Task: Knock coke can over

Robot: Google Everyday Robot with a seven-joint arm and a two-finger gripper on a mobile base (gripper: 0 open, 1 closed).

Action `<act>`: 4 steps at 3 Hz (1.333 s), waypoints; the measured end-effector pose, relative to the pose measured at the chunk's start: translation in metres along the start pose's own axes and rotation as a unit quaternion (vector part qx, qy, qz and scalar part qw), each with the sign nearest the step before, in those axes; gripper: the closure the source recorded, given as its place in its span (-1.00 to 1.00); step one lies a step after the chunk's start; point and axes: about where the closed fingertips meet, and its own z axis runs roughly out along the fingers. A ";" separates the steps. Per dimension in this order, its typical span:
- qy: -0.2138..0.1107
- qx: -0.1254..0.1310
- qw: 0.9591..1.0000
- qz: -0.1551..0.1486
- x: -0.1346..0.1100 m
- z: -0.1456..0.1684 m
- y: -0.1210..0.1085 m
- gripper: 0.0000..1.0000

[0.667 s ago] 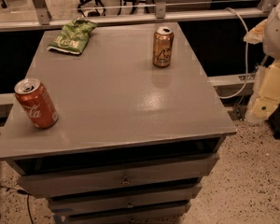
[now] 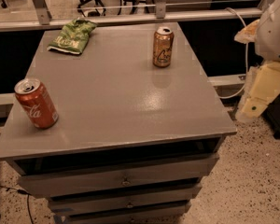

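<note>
The coke can (image 2: 36,103), red with white lettering and a silver top, stands upright near the front left corner of the grey table (image 2: 116,97). My gripper (image 2: 257,95) shows as a pale yellow part under the white arm at the right edge of the view. It is off the table's right side and far from the coke can, holding nothing.
A gold-brown can (image 2: 163,46) stands upright at the back right of the table. A green chip bag (image 2: 72,37) lies at the back left. Drawers (image 2: 123,181) sit under the tabletop. A rail and office chairs stand behind; speckled floor lies to the right.
</note>
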 end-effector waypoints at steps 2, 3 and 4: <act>-0.187 -0.045 0.978 -0.076 -0.139 0.056 0.025 -1.00; -0.287 -0.096 0.946 -0.115 -0.227 0.085 0.056 -1.00; -0.297 -0.097 0.943 -0.115 -0.236 0.080 0.059 -1.00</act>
